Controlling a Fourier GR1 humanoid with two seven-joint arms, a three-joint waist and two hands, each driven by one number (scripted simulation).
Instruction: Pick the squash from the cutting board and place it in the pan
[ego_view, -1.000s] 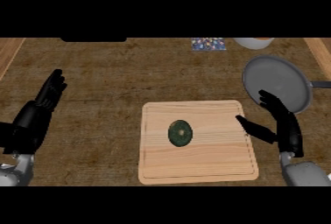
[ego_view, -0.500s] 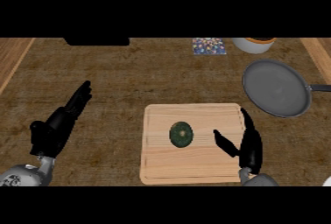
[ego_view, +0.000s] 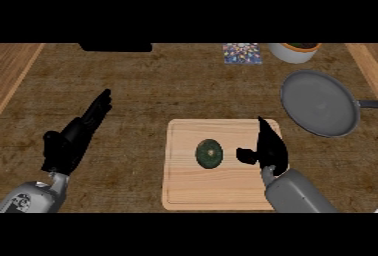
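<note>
The squash (ego_view: 210, 153), a small dark green thing with a paler ring on its top, lies near the middle of the cutting board (ego_view: 184, 192), and the right hand (ego_view: 266, 146) is over the board's right part, just beside the squash and clearly the nearer of the two hands. From that hand the squash lies to the left, with a strip of bare wood showing between it and the thumb, so they are apart, not touching. The right hand's fingers point up the view and look straight, with the thumb held out toward the squash; the hand is spread and holds nothing. The squash looks a little taller than wide, its long axis running away from the robot, about in line with those fingers, so a sideways move to the left would likely bring thumb and fingers to either side of it. The pan (ego_view: 319, 102) sits up and to the right of the board, off its far right corner, its handle leaving the view's right edge. The left hand (ego_view: 74, 137) is well to the left over the bare bench (ego_view: 170, 85), fingers straight and up, resting, holding nothing. The bench is brown and mottled; at its far edge stand a white bowl (ego_view: 294, 51), a patterned square (ego_view: 242, 53) and a dark object (ego_view: 116, 47).
</note>
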